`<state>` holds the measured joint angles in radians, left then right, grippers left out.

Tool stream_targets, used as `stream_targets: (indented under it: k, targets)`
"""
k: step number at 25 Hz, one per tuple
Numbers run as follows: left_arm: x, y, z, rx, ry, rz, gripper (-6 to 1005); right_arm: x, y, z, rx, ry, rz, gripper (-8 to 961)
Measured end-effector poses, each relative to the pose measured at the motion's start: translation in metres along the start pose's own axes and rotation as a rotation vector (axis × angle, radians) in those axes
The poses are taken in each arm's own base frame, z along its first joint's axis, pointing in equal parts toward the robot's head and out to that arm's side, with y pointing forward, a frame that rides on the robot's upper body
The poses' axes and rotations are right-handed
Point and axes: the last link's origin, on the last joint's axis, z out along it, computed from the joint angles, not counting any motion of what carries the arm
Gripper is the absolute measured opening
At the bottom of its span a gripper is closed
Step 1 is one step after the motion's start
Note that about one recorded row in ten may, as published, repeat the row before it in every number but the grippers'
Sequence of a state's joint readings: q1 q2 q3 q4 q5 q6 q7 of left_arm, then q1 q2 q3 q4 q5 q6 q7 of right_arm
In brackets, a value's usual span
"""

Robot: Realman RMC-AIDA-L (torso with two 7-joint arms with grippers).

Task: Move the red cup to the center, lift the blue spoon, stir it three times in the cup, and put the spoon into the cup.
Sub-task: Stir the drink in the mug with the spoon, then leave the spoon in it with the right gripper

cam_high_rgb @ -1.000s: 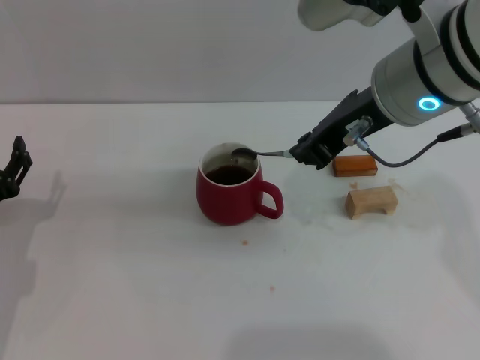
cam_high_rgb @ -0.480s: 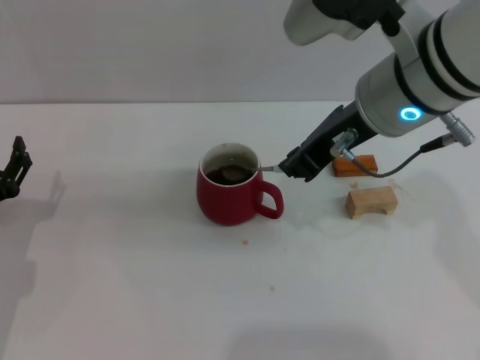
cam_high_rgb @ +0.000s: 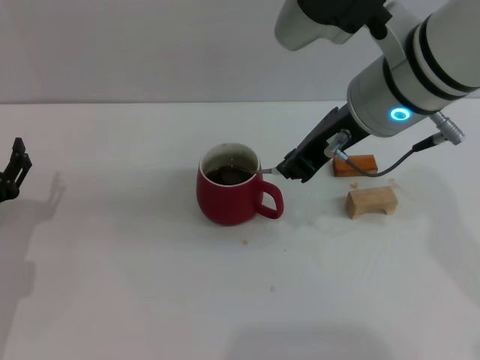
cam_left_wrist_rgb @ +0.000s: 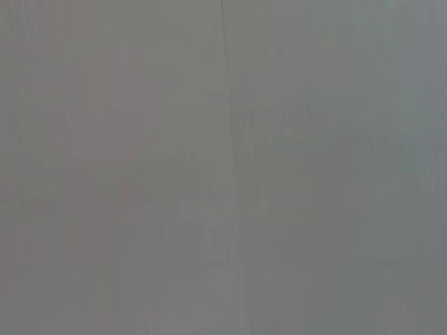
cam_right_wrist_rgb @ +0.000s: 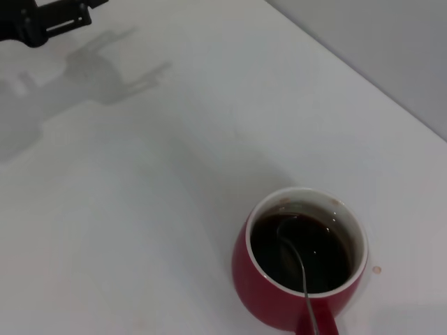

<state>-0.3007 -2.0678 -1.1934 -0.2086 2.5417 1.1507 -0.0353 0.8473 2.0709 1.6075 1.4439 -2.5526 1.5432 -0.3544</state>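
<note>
From the head camera, the red cup (cam_high_rgb: 229, 194) stands near the middle of the white table (cam_high_rgb: 135, 285), its handle pointing toward the robot's right. The right gripper (cam_high_rgb: 293, 167) hangs just beside the cup's rim on that same side, clamped on the blue spoon (cam_high_rgb: 267, 172), of which only a short grey length shows between the fingers and the rim. The spoon's long axis slants from the gripper down and leftward into the cup, so the bowl end lies inside while the handle stays in the grip. The right arm is clearly the nearer one; the left gripper (cam_high_rgb: 13, 176) sits parked at the far left edge, and I cannot tell how its fingers stand. An orange block (cam_high_rgb: 355, 165) and a wooden block (cam_high_rgb: 370, 201) lie behind and beside the right arm.

The left wrist camera shows only a plain grey surface.

The right wrist camera looks down into the cup (cam_right_wrist_rgb: 300, 258): dark liquid fills it, and the spoon (cam_right_wrist_rgb: 299, 262) dips into it, its neck crossing the rim near the handle. Stirring looks underway.

No writing or brand is readable anywhere.
</note>
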Motion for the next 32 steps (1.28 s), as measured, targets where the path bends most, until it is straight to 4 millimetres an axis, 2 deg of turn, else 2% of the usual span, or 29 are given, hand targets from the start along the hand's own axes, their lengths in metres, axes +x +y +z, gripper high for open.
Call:
stream_targets:
  k: [24, 32]
  targets:
    - [0.0, 0.0, -0.001, -0.001, 0.0, 0.001, 842, -0.007, -0.004, 0.012, 0.005, 0.005, -0.006, 123]
    - [0.0, 0.0, -0.001, 0.0, 0.0, 0.001, 842, -0.003, -0.009, 0.02, 0.009, 0.02, 0.0, 123]
